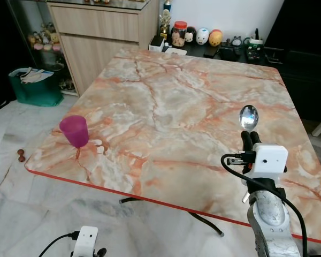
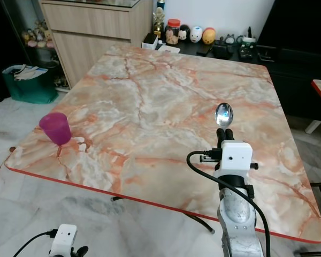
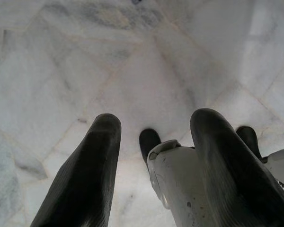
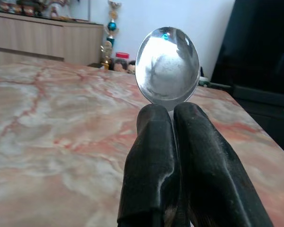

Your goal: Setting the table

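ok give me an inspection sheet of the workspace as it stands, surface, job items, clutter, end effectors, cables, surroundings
surface: marble-pattern table with a red edge, mostly bare
job's things: spoon held bowl-up above the table's right side; purple cup upright near the front left corner
clutter: none on the table
end effectors: right end effector shut on the spoon's handle; left end effector open, hanging low over the floor
cables: black cable looping along the right wrist; another by the left wrist
surroundings: wooden cabinet, figurines and jars on a dark low shelf, green bin, pale marble floor
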`<state>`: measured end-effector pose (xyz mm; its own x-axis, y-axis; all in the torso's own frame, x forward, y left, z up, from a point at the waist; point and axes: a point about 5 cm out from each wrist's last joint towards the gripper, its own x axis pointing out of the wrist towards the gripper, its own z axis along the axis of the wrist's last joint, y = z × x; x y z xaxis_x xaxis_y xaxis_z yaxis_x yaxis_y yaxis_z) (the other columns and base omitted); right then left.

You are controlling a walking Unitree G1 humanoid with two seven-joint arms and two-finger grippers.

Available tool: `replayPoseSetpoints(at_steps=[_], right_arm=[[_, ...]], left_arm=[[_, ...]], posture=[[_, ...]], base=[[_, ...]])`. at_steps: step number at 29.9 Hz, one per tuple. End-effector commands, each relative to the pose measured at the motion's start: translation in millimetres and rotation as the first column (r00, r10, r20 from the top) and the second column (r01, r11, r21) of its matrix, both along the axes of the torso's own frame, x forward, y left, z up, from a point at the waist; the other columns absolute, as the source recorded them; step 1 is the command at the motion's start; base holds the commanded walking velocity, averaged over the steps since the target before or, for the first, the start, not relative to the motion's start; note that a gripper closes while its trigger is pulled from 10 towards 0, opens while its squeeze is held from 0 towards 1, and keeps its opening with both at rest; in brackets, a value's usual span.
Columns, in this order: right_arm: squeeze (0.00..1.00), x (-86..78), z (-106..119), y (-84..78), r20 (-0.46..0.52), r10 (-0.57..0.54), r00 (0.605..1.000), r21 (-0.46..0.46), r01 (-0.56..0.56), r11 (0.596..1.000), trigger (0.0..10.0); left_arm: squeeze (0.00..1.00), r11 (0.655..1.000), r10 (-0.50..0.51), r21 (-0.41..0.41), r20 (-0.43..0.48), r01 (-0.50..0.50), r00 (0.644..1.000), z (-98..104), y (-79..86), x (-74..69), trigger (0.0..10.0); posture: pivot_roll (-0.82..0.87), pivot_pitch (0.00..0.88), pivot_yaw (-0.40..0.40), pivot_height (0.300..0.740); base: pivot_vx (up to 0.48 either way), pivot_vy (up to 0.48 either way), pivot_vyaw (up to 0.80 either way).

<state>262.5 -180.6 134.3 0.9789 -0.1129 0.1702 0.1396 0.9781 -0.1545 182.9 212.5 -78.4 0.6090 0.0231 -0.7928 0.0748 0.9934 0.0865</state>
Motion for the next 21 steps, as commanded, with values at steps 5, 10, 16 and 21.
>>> replayPoseSetpoints(at_steps=[5,10,16,21], right_arm=[[0.00,2.4,-0.4,-3.1,-0.010,-0.015,1.000,0.001,0.015,1.000,10.0],[0.00,4.3,0.7,-2.3,-0.005,-0.013,1.000,-0.003,0.013,1.000,10.0],[0.00,5.7,4.1,-1.9,0.021,-0.002,1.000,-0.001,0.002,1.000,10.0],[0.00,7.0,5.0,-0.8,0.024,0.000,1.000,-0.001,0.000,1.000,10.0]], left_arm=[[0.00,1.000,-0.002,-0.002,-0.006,0.002,1.000,-1.6,-1.2,-2.8,10.0],[0.00,1.000,-0.002,-0.002,-0.004,0.002,1.000,-1.5,-1.1,-2.9,10.0],[0.00,1.000,-0.004,-0.001,-0.005,0.004,1.000,-1.6,-1.1,-3.0,10.0],[0.00,1.000,-0.004,-0.002,-0.004,0.004,1.000,-1.6,-1.3,-3.0,10.0]], posture=[[0.01,0.000,-0.051,0.740],[0.01,0.000,-0.051,0.740],[0.01,0.000,-0.053,0.740],[0.01,0.000,-0.053,0.740]], base=[[0.000,0.000,-0.76],[0.000,0.000,-0.76],[0.000,0.000,-0.37],[0.000,0.000,0.00]])
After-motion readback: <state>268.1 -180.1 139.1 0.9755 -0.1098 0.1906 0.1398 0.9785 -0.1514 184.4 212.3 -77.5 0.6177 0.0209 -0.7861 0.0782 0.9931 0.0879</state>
